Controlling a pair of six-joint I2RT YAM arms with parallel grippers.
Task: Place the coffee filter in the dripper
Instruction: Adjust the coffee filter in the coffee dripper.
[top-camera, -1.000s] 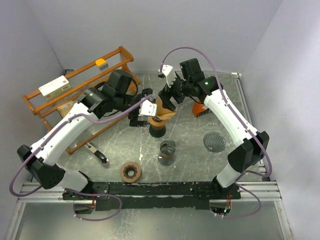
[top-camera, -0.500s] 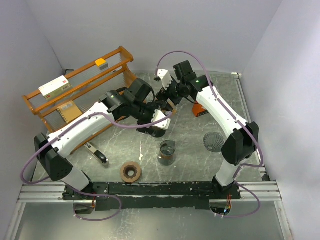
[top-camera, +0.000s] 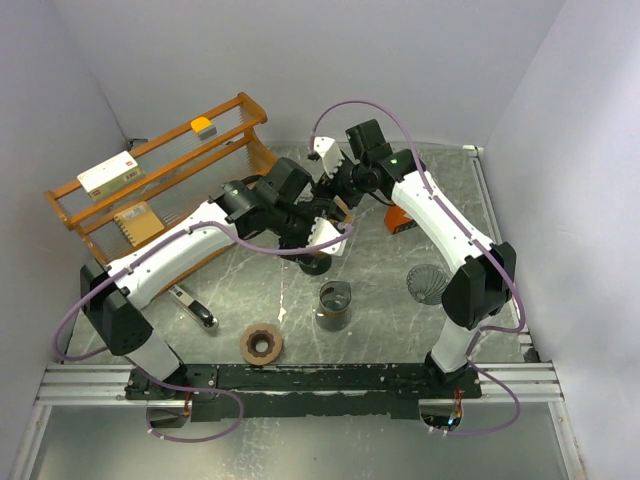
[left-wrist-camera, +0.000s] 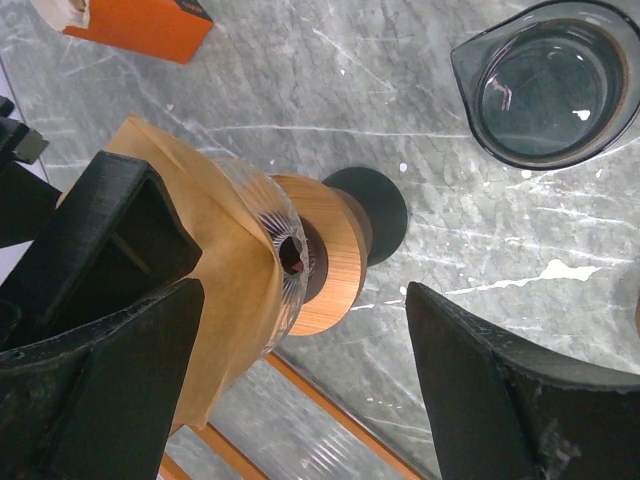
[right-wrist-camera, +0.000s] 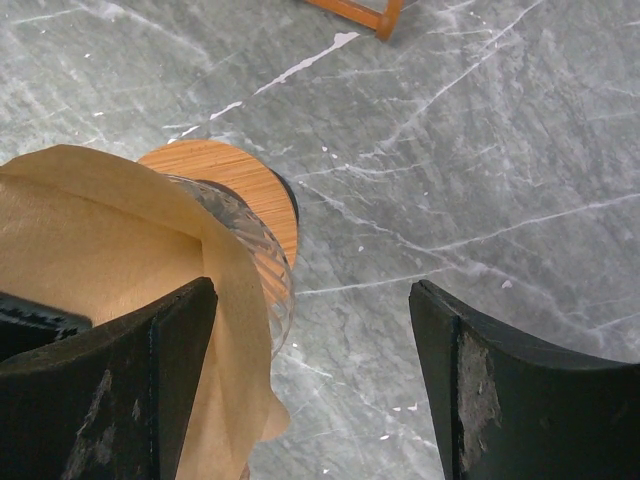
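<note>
The brown paper coffee filter (left-wrist-camera: 215, 290) sits in the ribbed glass dripper (left-wrist-camera: 285, 250), which stands on a wooden collar (left-wrist-camera: 335, 255) and a black base (left-wrist-camera: 375, 215). One edge of the filter (right-wrist-camera: 100, 250) folds out over the dripper (right-wrist-camera: 255, 270) rim. My left gripper (left-wrist-camera: 300, 400) is open, one finger close beside the filter, the other out over the table. My right gripper (right-wrist-camera: 315, 390) is open too, its left finger at the filter's draped edge; contact cannot be told. In the top view my left gripper (top-camera: 312, 240) covers most of the dripper, and my right gripper (top-camera: 335, 200) is just behind it.
A glass server (top-camera: 335, 300) stands just in front of the dripper. An orange box (top-camera: 400, 220) and a spare ribbed glass cone (top-camera: 428, 283) are to the right. A wooden ring (top-camera: 261, 343) and a black-handled tool (top-camera: 195, 308) lie front left. A wooden rack (top-camera: 160, 170) fills the back left.
My left arm has come lower over the dripper, hiding it from above. My right gripper has come down slightly and its jaws have narrowed a little.
</note>
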